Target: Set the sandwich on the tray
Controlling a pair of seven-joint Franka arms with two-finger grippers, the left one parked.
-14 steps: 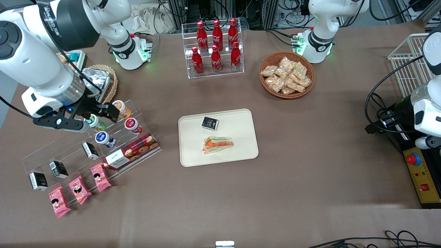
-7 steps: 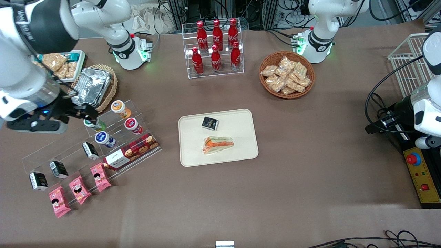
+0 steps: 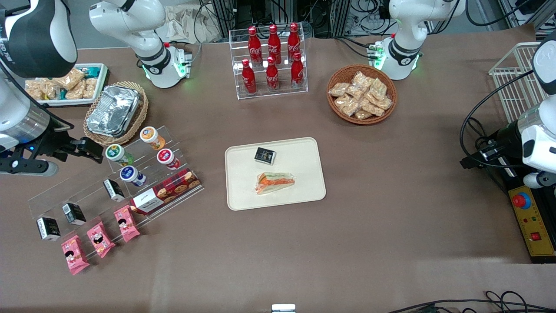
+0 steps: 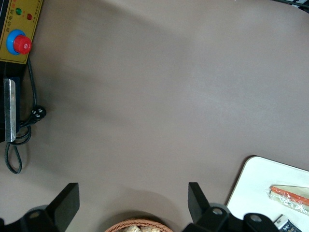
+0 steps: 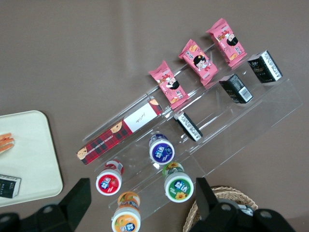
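The sandwich [image 3: 274, 182], a wrapped wedge with orange and green filling, lies on the cream tray [image 3: 304, 152] at the table's middle, beside a small black packet [image 3: 265, 155]. My right gripper [image 3: 89, 150] is open and empty, well away from the tray toward the working arm's end of the table, above the acrylic rack. In the right wrist view the gripper [image 5: 142, 198] hangs open over the yoghurt cups, and the tray's corner [image 5: 34, 159] and the sandwich's tip [image 5: 5, 142] show. The left wrist view shows the tray [image 4: 256, 183] with the sandwich [image 4: 289, 195].
A stepped acrylic rack [image 3: 87, 191] holds yoghurt cups, a biscuit box, black boxes and pink packets. A foil container [image 3: 113, 111] sits in a wicker basket, with a white snack tray [image 3: 65, 84] nearby. A cola bottle rack [image 3: 271, 61] and a basket of snack packets [image 3: 361, 93] stand farther from the camera.
My right arm has swung away from the tray toward the working arm's end of the table, its gripper empty. The sandwich and the tray have not moved.
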